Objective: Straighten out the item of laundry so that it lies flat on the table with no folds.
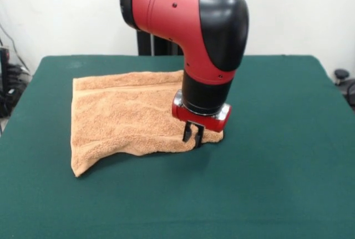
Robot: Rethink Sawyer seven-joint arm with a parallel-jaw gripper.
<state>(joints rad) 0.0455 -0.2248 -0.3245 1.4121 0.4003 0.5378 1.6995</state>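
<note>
The towel point(130, 114) is spread on the green surface point(266, 183), left of centre, and the gripper point(193, 135) is lowered onto its near right corner. The jaws are narrowly spaced and appear pinched on the towel's edge there, though the actual contact is partly hidden by the jaws themselves, so the hold is judged, not confirmed. The step in hand is taken to be the corner grasp for pulling the cloth out flat. The towel is not yet flat: the near edge curves inward between the two near corners, the near left corner is drawn out to a point, and soft ripples are seen across the middle. The far edge looks fairly straight, with a woven band running along it. The next move is judged to call for a low drag of the held corner toward the near right, away from the far left, with enough tension to take out the curve but not so much that the whole cloth slides on the surface. The towel is a looped terry cloth, light orange-tan, limp and thick. The surface is a dark green cloth covering, matte, likely offering some friction.
</note>
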